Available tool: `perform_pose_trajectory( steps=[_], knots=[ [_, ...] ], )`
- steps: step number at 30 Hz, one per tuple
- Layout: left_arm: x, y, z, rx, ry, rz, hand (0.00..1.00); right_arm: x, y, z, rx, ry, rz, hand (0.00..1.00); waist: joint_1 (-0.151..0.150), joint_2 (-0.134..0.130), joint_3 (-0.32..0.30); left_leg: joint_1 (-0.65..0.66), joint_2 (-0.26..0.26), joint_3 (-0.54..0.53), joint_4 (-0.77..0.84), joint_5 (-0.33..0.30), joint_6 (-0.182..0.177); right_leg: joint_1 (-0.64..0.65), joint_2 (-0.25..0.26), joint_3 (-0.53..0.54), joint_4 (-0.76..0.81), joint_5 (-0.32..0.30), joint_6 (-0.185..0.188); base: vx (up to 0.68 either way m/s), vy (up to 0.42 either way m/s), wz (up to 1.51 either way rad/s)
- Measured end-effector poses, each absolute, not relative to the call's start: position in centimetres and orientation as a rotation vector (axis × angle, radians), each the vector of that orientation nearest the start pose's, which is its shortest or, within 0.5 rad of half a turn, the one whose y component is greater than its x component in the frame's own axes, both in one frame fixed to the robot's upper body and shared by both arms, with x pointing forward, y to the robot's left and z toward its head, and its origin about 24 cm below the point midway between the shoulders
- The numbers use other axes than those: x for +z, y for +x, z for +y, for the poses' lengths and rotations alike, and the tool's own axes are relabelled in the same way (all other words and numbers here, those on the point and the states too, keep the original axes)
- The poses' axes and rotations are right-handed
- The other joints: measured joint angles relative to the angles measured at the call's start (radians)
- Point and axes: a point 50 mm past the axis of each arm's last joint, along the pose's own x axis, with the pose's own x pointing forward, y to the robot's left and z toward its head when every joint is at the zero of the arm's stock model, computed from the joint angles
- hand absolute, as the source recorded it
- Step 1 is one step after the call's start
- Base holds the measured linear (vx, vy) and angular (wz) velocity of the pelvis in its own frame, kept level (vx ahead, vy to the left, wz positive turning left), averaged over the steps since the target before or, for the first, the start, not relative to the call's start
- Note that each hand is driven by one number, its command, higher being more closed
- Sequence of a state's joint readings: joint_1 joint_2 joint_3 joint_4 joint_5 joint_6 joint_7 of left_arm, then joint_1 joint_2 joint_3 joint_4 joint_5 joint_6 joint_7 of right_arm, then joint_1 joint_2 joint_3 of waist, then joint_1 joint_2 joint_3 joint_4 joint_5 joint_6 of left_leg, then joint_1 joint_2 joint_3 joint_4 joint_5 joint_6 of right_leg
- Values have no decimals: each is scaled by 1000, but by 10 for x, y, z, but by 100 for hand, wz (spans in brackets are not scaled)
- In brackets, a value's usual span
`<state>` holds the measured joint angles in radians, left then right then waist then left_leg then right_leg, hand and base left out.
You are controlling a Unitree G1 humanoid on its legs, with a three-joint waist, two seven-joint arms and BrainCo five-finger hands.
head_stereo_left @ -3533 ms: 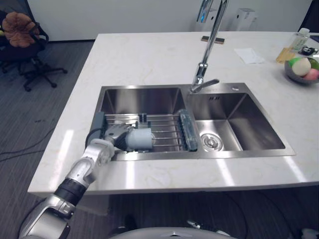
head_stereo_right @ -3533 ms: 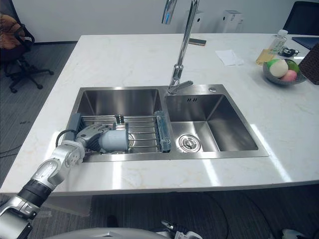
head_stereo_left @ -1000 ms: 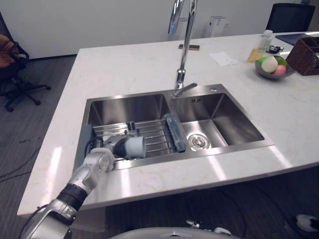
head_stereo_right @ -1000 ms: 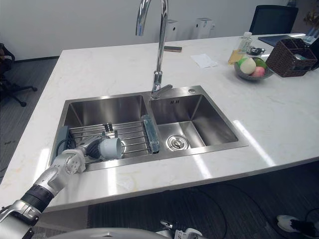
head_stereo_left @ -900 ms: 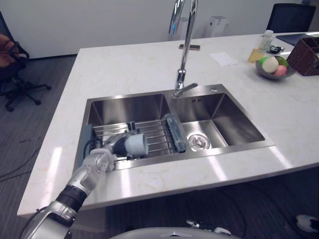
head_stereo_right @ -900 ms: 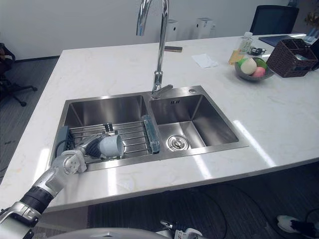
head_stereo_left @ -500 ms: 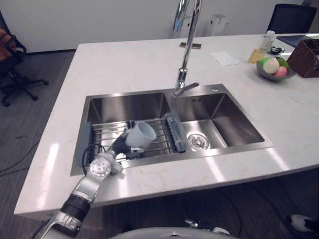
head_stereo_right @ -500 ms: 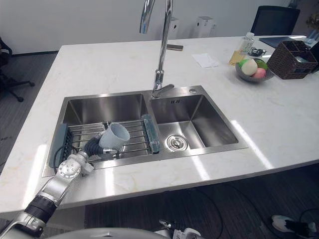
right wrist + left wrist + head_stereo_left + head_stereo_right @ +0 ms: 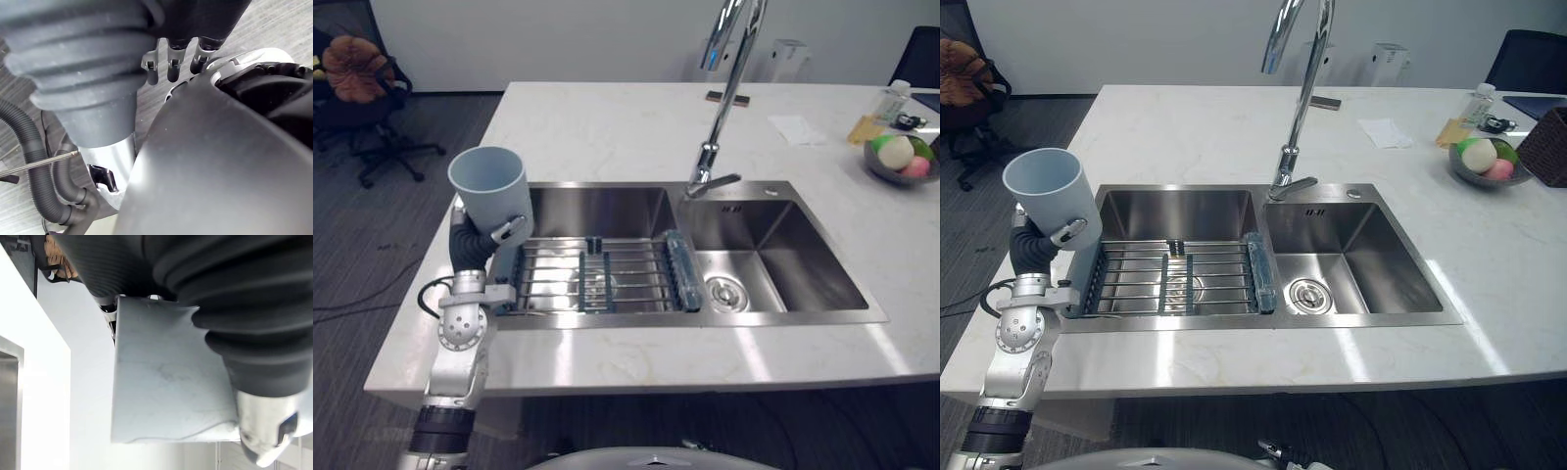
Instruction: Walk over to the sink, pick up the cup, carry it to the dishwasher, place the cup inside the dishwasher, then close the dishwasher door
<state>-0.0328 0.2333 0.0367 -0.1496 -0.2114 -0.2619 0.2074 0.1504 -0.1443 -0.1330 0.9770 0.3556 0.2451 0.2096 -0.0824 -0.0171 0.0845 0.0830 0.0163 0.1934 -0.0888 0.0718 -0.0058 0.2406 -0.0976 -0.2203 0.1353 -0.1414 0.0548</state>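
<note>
The left hand (image 9: 478,247) is clenched around the lower part of the cup (image 9: 489,186), with its thumb across the near wall, as the left wrist view shows up close. It holds the cup upright with the mouth facing up, probably so the cup sits steady in the grip and anything left inside does not spill.

The cup is raised clear of the sink (image 9: 607,320), above the left edge of the tabletop (image 9: 607,127). This suggests the pick-up is done and the carry to the dishwasher comes next. At this height, the cup's base is above the rim of the sink and the wire rack (image 9: 607,274) lying across the left basin, so nothing should catch when the arm swings away. The tap (image 9: 723,98) stands well apart to the right and out of the arm's way.

The grip is low on a smooth wall, so the cup could tip or slide if the walk jolts it.

The right hand (image 9: 172,62) shows in its own wrist view, close to the robot and away from the work. It is released.
</note>
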Motion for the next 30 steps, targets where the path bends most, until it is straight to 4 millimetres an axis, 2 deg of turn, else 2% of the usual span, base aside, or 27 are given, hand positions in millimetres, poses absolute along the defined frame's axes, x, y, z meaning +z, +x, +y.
perform_pose_trajectory(
  steps=[1,2,8,10,13,18,20,22,23,24,25,26,27,28,29,30],
  knots=[
    [119,248,202,205,-32,-466,100,-164,63,-206,-226,450,1248,0,5,-1,-1,-3,0,0,0,1,0,0,0,4,-7,1,-2,0,0,0],
    [156,227,206,292,-107,-678,100,-167,43,-206,-280,467,1275,0,46,-6,-50,-62,-11,21,-3,64,21,-33,-1,22,-119,18,11,0,0,0],
    [156,227,204,283,-112,-678,100,-167,44,-208,-286,467,1271,0,47,1,-48,-70,-3,39,-3,62,21,-53,1,36,-121,24,7,-1,-1,-9],
    [155,228,197,253,-127,-672,100,-167,44,-208,-298,481,1258,0,31,5,-48,-89,-6,24,-3,65,17,-60,-1,11,-128,26,8,1,-5,17],
    [150,226,188,201,-165,-649,100,-166,44,-208,-303,489,1253,0,32,7,-45,-111,-9,2,-3,68,14,-64,-9,-64,-135,27,8,29,-9,23],
    [136,217,177,156,-245,-582,100,-166,48,-208,-273,467,1246,0,66,6,-47,-162,-18,-43,-3,81,14,-58,-13,-201,-149,45,41,61,-41,39],
    [129,215,176,153,-254,-550,100,-165,53,-212,-264,445,1248,0,84,23,-36,-180,-30,-107,-2,108,23,-50,-10,-246,-139,36,37,59,-41,85],
    [129,215,176,155,-255,-544,100,-165,51,-215,-260,428,1267,0,96,35,-28,-210,-59,-183,-3,146,9,-46,-9,-335,-98,3,37,-10,-43,151],
    [128,215,176,154,-269,-542,100,-165,49,-218,-271,426,1277,0,106,46,-22,-227,-73,-179,-3,139,14,-33,-10,-406,-71,-10,41,-79,-4,152],
    [128,214,176,154,-277,-541,100,-165,51,-220,-277,422,1270,0,112,56,-13,-227,-67,-144,-2,81,64,-13,-4,-442,-72,-10,43,-94,6,161],
    [125,214,179,154,-286,-531,100,-165,51,-220,-287,419,1273,0,119,41,-1,-212,-64,-30,-2,23,104,22,-5,-501,-82,-3,48,-47,36,175],
    [121,215,180,147,-311,-522,100,-166,47,-220,-314,428,1277,0,120,5,14,-184,-60,184,9,-47,167,55,-40,-571,-96,7,48,-7,88,224],
    [119,215,179,139,-331,-524,100,-164,53,-223,-321,419,1261,0,122,22,14,-185,-12,403,112,-83,171,74,-52,-622,-83,3,50,34,124,203],
    [119,215,178,136,-335,-524,100,-164,54,-226,-328,409,1262,0,123,37,14,-182,15,470,163,-91,167,78,-52,-638,-69,-4,53,77,149,193],
    [119,215,177,134,-339,-528,100,-162,60,-231,-336,394,1249,0,113,60,20,-169,25,518,188,-69,132,99,-56,-678,-23,-27,74,93,128,157],
    [117,214,176,141,-346,-519,100,-160,69,-233,-346,402,1226,0,113,78,25,-148,-6,468,146,-60,151,113,-76,-707,26,-26,71,95,153,141]
  ],
)
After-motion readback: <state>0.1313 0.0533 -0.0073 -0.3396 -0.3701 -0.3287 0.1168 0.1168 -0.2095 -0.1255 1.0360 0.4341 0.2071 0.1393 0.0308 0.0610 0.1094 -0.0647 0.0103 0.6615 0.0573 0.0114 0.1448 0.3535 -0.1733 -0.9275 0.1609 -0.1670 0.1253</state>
